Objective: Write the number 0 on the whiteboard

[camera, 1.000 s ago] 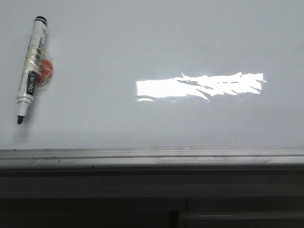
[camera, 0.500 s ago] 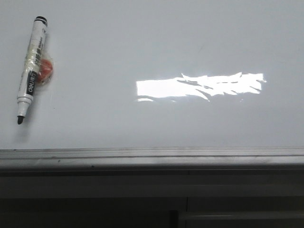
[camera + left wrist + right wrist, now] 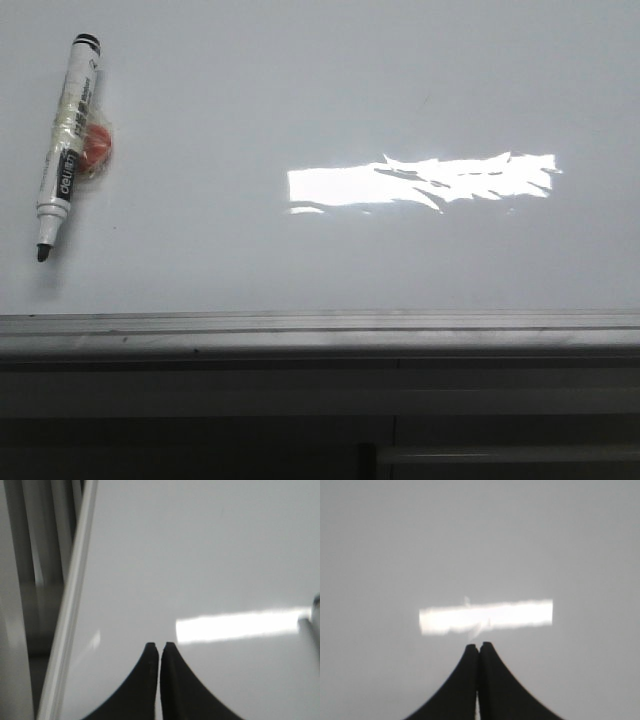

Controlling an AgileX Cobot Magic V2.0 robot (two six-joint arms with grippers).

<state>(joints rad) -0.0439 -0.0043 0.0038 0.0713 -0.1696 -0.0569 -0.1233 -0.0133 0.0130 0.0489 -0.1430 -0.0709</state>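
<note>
**Fingers closed, board blank**

Both pairs of fingers, left [image 3: 159, 645] and right [image 3: 479, 644], are pressed shut and hold nothing. The whiteboard [image 3: 300, 80] is white and shiny with a grey edge, and fills the view. A marker [image 3: 66, 140] lies on it, tip uncapped, beside something red [image 3: 95, 147].

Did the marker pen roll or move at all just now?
No. The marker lies in the same spot as before, its tip just as far above the whiteboard frame edge and just as far left of the glare patch.
</note>
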